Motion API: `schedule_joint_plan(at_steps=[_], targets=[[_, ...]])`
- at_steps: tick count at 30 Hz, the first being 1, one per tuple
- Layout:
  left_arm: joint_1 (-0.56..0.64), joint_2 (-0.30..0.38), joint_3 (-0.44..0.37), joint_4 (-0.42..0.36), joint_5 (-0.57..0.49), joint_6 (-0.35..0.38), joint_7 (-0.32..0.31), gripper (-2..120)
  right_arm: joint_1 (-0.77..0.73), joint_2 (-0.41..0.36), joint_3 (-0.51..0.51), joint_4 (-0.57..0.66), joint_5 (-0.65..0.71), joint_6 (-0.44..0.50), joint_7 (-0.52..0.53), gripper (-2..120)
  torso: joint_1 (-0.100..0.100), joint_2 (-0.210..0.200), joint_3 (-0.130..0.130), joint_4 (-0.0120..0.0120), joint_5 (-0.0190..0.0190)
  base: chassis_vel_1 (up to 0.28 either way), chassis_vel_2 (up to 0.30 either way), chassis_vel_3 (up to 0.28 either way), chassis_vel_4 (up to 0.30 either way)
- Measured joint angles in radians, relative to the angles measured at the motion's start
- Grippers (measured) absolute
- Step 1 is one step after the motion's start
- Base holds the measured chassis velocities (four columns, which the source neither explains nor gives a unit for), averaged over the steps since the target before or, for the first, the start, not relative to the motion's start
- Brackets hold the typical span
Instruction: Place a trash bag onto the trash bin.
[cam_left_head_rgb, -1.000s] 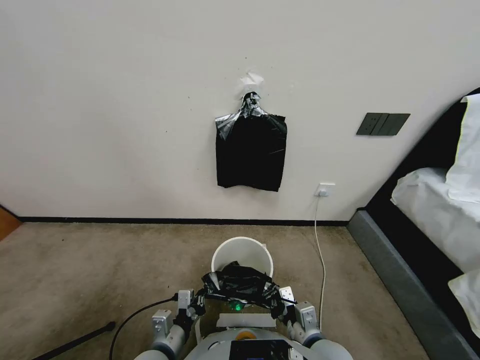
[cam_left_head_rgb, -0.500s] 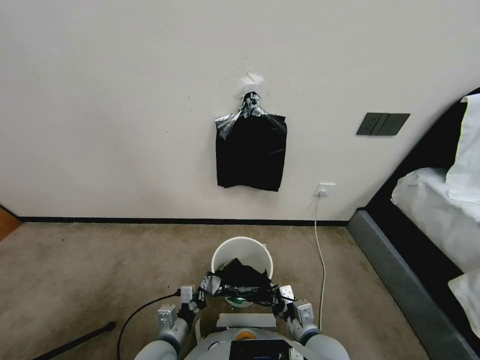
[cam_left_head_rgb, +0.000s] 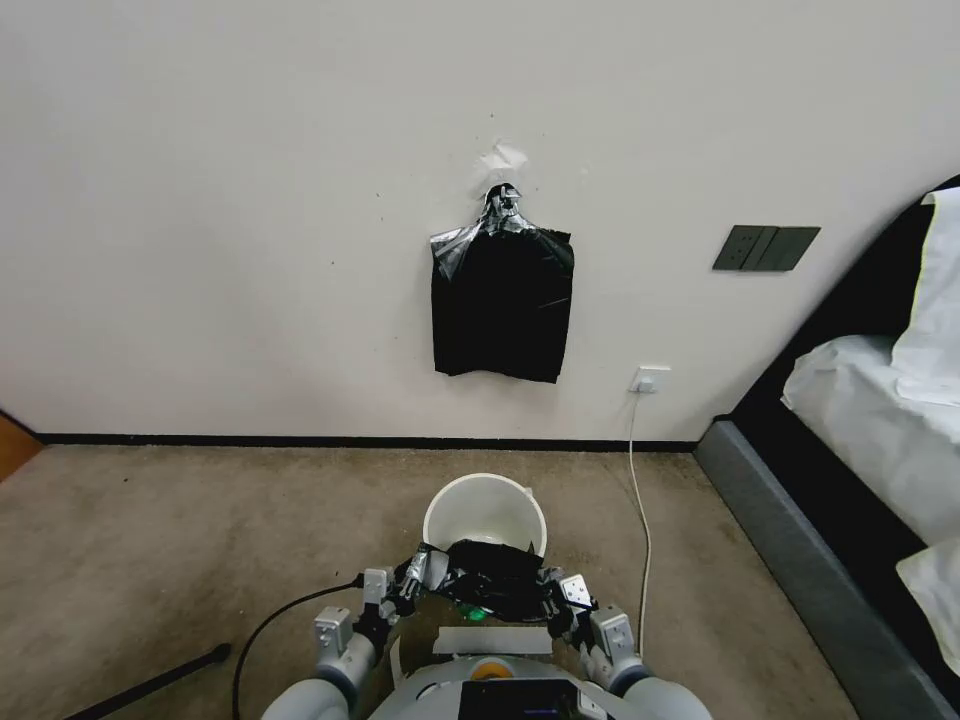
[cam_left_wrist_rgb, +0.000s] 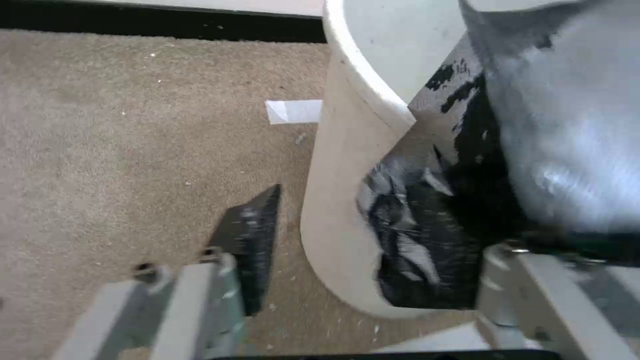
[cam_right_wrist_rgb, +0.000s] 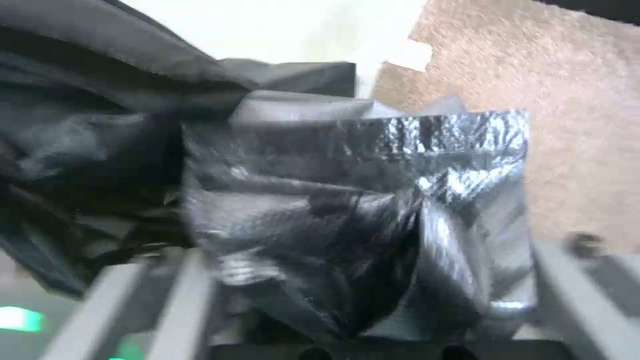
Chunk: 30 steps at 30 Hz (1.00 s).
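Bag (cam_left_head_rgb: 492, 578) looks feather-light, floppy and slick, so I'd say the hem is the place to hold it. Left gripper (cam_left_head_rgb: 408, 586) releases one edge, right gripper (cam_left_head_rgb: 552, 600) releases the other, leaving it draped over the near rim of the bin (cam_left_head_rgb: 485, 500). Glossy, crinkly black film.

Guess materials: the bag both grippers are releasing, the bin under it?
Trash bag: seems thin glossy black plastic film; it crinkles and throws silvery glare. Trash bin: looks like smooth cream-white moulded plastic, with even tapered walls and a rolled rim; finish probably satin.
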Motion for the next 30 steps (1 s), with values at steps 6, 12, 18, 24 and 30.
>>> schedule_joint_plan(at_steps=[6, 12, 18, 24, 30], targets=[[0.004, 0.002, -0.103, 0.041, 0.102, -0.056, 0.2, 80, 0.014, -0.006, 0.015, -0.014, -0.009, 0.031, -0.069, 82, 0.0, 0.0, 0.0, 0.0001, 0.0002, 0.0, 0.0, 0.0, 0.0], [-0.007, -0.008, -0.161, 0.079, 0.137, -0.148, 0.397, 97, 0.022, -0.005, 0.017, -0.014, -0.043, 0.037, -0.098, 97, 0.0, 0.0, 0.0, 0.0, 0.0001, 0.0, 0.0, 0.0, 0.0], [-0.04, -0.009, -0.282, 0.13, 0.135, -0.197, 0.746, 100, -0.002, -0.02, 0.024, 0.043, -0.045, 0.017, -0.13, 100, 0.0, 0.0, 0.0, 0.0, 0.0, 0.0, 0.0, 0.0, 0.0], [-0.061, -0.014, -0.352, 0.169, 0.089, -0.22, 0.844, 100, -0.016, -0.005, 0.027, 0.065, -0.112, 0.044, -0.171, 100, 0.0, 0.0, 0.0, 0.0001, 0.0, 0.0, 0.0, 0.0, 0.0], [-0.113, -0.024, -0.446, 0.243, -0.006, -0.252, 1.039, 100, -0.049, -0.002, 0.053, 0.09, -0.145, 0.114, -0.249, 100, 0.0, 0.0, 0.0, 0.0, 0.0, 0.0, 0.0, 0.0, 0.0]])
